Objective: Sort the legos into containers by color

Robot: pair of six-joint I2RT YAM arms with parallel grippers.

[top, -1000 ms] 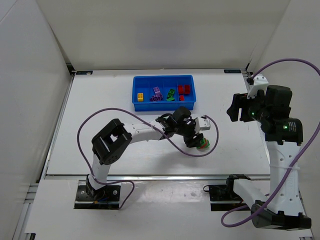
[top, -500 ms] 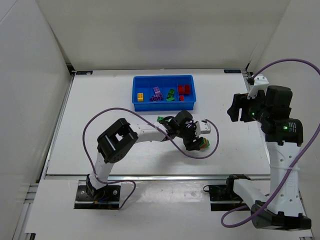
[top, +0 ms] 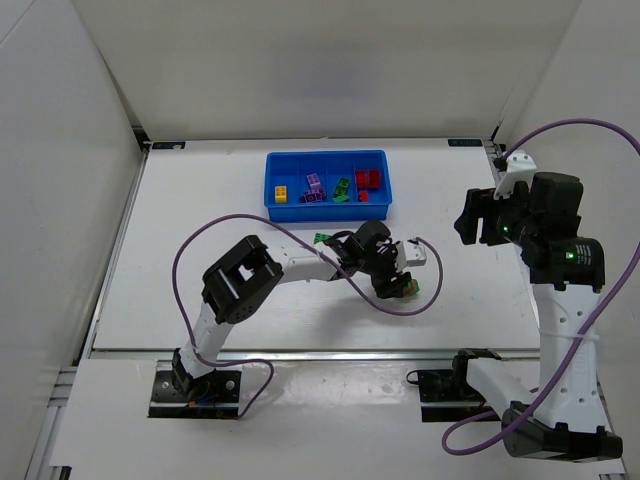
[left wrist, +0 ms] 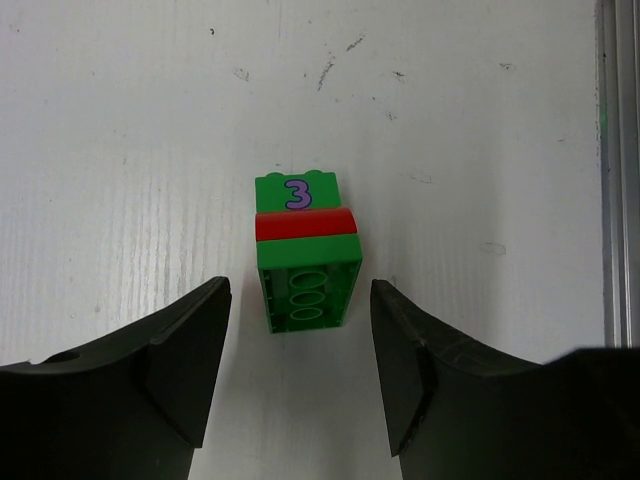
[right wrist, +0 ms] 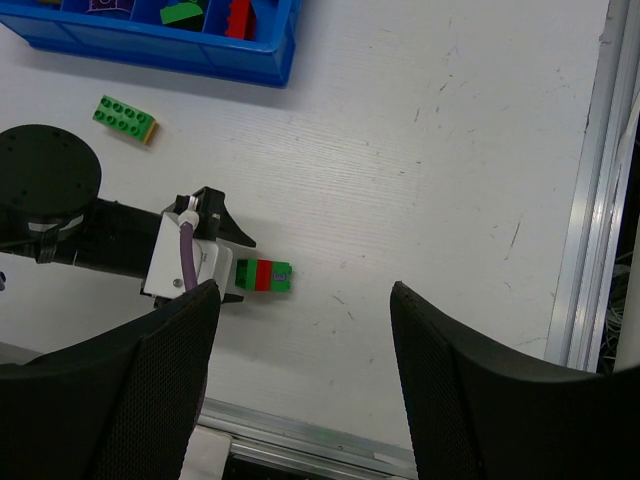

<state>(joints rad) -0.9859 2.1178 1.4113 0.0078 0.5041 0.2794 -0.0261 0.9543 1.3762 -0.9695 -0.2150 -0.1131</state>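
left gripper [left wrist: 300, 298]: open, holding nothing; wide gap between the jaws.
left fingers [left wrist: 175, 375]: dark, smooth matte plastic, curved inner faces tapering to blunt tips.
stacked lego [left wrist: 305, 255]: lay on its side on the table, its near end just inside the gap between the fingertips, with clear space on both sides. Green block, thin red layer, green block; glossy plastic. A purple "3" was printed on the far green face. The hollow underside, with three round tubes, faced the wrist camera.
table [left wrist: 120, 150]: white, fine grain lines, a few dark scuffs.
left arm pose: low and stretched out to the right across the table, elbow bent near its base, wrist pitched down at the stack; a purple cable [top: 200, 240] looped over it.
loose lego [right wrist: 125, 118]: flat green plate with two rows of studs and an orange edge, on the table between the tray and the left wrist.
tray [top: 326, 154]: bright blue, shallow, rectangular, thin dividers, at the far middle of the table, well apart from the stack.
tray contents: yellow lego [top: 283, 193] in the leftmost compartment, then purple legos [top: 314, 187], green legos [top: 343, 188] and red legos [top: 368, 180] rightmost.
right gripper [right wrist: 305, 300]: open and empty; finger faces black with a mesh texture.
right arm pose: upright at the right edge, held high, wrist camera looking down at the stack.
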